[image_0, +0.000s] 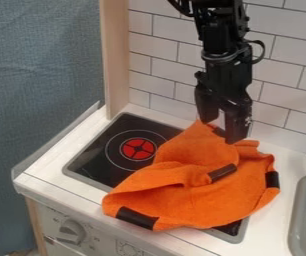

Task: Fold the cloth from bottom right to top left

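The black two-finger gripper [221, 131] is spread at the rumpled orange cloth [189, 190]; best pinch its lower-right edge [253, 204] and draw it low toward top left.

The cloth [189, 205] is lying across the stove [92, 159] and counter [270, 225]. The sink [296, 210] is sitting to their right; the wall [162, 52] is standing behind the stove.

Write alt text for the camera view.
Rumpled orange cloth with black patches, partly folded over itself, lies across a black toy cooktop and white countertop; a black robot arm's open tool is at its top edge. A gray sink sits right.
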You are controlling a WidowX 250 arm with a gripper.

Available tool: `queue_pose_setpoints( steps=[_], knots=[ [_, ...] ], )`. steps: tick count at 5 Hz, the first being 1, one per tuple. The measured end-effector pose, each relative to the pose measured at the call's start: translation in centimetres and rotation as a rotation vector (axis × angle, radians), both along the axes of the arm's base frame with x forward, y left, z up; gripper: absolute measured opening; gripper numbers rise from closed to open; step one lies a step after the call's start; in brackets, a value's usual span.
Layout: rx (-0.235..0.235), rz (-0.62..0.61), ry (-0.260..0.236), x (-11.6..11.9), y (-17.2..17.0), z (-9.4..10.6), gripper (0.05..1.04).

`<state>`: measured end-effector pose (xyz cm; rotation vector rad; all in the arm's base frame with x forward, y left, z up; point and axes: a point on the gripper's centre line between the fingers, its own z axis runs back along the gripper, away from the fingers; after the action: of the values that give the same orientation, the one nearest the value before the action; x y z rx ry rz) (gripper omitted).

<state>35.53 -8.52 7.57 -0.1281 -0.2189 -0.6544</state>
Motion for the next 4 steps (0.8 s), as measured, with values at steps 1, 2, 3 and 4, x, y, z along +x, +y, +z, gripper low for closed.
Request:
queue_pose_setpoints(
  steps=[1,2,3,4],
  knots=[
    [0.005,0.009,0.031,-0.3,0.0,-1.0,0.999],
    [0.016,0.138,0.013,0.0,-0.8,-1.5,0.999],
    [0.038,0.161,0.056,-0.3,-3.5,-3.5,0.999],
    [0.041,0.237,0.041,0.4,-4.7,-5.1,0.999]
  ],
)
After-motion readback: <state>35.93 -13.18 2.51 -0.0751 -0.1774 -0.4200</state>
